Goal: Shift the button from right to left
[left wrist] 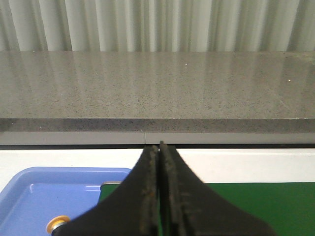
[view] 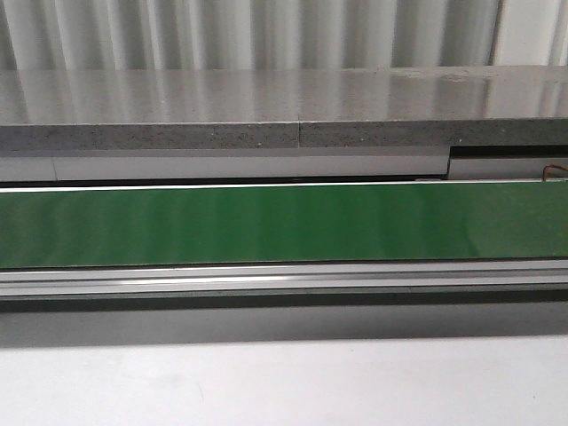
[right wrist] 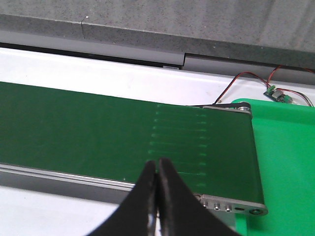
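Note:
In the left wrist view a button's yellow head [left wrist: 58, 223] shows at the picture's lower edge, lying in a blue tray [left wrist: 34, 191]; most of it is hidden behind my left gripper. My left gripper [left wrist: 158, 147] is shut and empty, above the end of the green belt [left wrist: 266, 206] next to the tray. My right gripper [right wrist: 158, 163] is shut and empty, over the near edge of the green belt [right wrist: 98, 137] close to its end. No button shows in the right wrist view or the front view. Neither gripper shows in the front view.
The green conveyor belt [view: 284, 222] runs across the front view, with a metal rail [view: 284, 277] in front and a grey stone ledge [view: 266, 106] behind. A green tray [right wrist: 290, 162] lies past the belt's end. A small circuit board [right wrist: 276, 93] with red wires lies beyond it.

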Robot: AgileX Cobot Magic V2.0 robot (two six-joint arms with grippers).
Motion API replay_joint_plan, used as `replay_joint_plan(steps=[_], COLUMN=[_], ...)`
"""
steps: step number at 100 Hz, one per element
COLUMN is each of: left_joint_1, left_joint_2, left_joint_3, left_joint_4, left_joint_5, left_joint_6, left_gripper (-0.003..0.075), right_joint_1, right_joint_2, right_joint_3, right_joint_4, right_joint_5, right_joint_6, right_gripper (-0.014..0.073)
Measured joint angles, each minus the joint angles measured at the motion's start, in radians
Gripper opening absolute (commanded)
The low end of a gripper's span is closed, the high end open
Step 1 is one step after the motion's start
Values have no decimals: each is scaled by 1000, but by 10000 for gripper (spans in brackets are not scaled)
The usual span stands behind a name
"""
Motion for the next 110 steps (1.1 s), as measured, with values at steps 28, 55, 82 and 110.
replay_joint_plan(steps=[28, 55, 82, 110], left_joint_1=[-139, -163, -134, -59], left_joint_2=[-75, -161, -279, -319], left_joint_3=[237, 383, 478, 516], left_joint_4=[246, 291, 294, 262], left_joint_5=[-188, -280, -293, -307], left_joint_6=[-217, -255, -256, -256], left_gripper=[-20, -20, -20, -20], right_joint_1=[0, 0, 0, 0], right_joint_2=[0, 0, 0, 0], right_joint_3=[0, 0, 0, 0], right_joint_4=[0, 0, 0, 0], right_joint_5=[0, 0, 0, 2], right_joint_6=[0, 0, 0, 0], right_gripper=[-67, -67, -67, -67])
